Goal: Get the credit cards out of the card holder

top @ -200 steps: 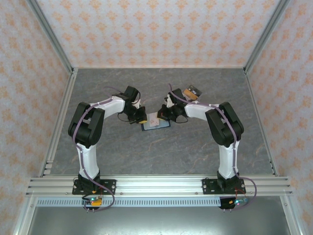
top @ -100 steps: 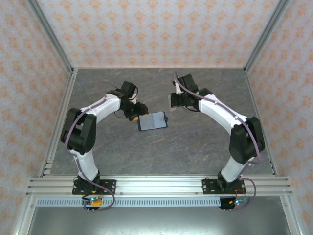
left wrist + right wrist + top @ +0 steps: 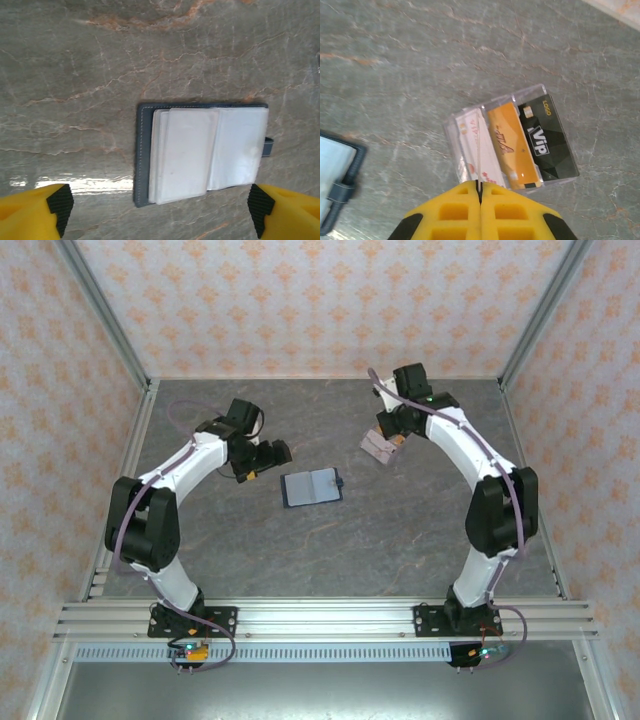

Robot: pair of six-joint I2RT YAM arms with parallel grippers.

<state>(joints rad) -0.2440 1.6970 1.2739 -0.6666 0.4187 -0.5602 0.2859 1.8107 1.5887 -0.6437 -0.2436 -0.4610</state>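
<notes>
Left hand (image 3: 160, 207) released over open card holder (image 3: 200, 155), mid-tabletop. Right hand (image 3: 480, 192) clenched on pale card (image 3: 478, 150) above loose credit cards (image 3: 530, 142).

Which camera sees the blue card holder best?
The left wrist view: the card holder lies open and whole, close up. The top external view shows it small; the right wrist view catches its edge and tab.

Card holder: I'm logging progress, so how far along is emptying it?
Done: pinkish, orange and black cards lie apart from the card holder, whose sleeves look empty. In hand: the right gripper pinches one thin card above them. Remaining: release it. The left gripper is open.
</notes>
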